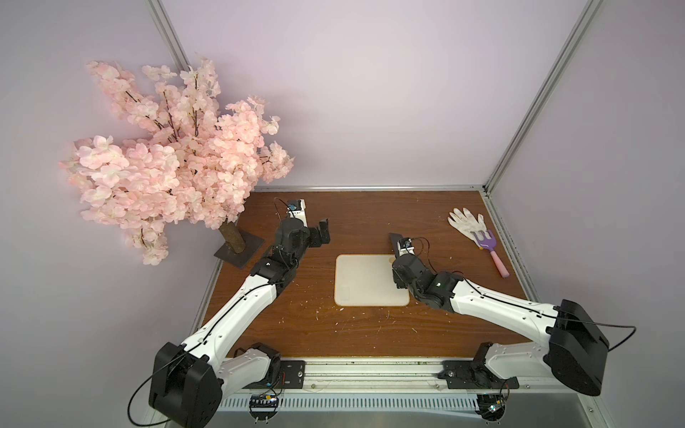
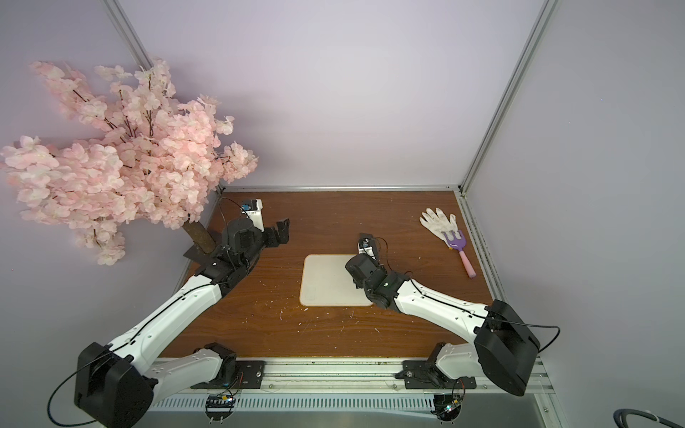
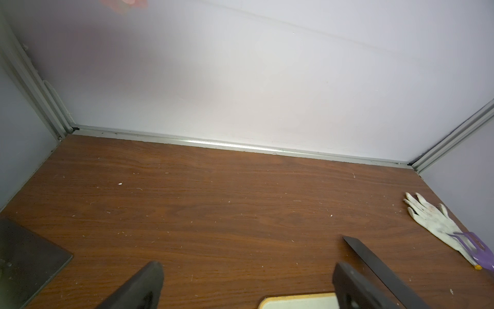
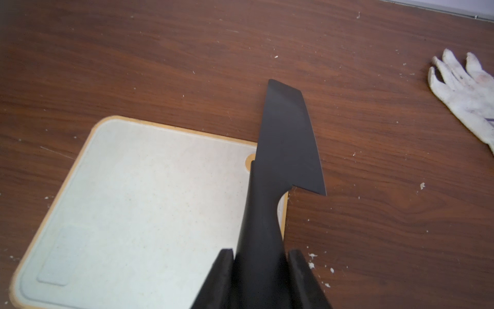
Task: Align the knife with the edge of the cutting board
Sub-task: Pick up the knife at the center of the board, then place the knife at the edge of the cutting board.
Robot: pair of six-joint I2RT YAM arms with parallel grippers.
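1. Right wrist view: the right end effector (image 4: 260,252) has its two fingers pressed against the slim black handle of the knife (image 4: 288,139), pinching it.
2. The handle runs roughly along the right edge of the cutting board (image 4: 147,200). It covers the corner beside the orange-ringed hole (image 4: 250,160), of which only part shows.
3. The broad blade reaches past the board's far edge, over the bare table (image 4: 133,53). Whether it touches the wood cannot be told.
4. In a top view only the knife's tip (image 1: 393,239) shows beyond the right wrist, which hides the board's right edge (the arm itself is what blocks the sight).
5. The left end effector (image 3: 248,278) is spread wide and holds nothing. It hangs over the table, off the board's far left corner and well apart from it.
6. A white glove (image 1: 465,222) lies near the far right corner of the table, well apart from the board. The tines of a purple fork (image 1: 485,241) with a pink handle rest on its cuff.
7. A pink blossom tree (image 1: 174,155) stands at the far left on a dark base plate (image 1: 241,252), just beside the left arm.
8. Small pale crumbs are scattered over the table around the board.
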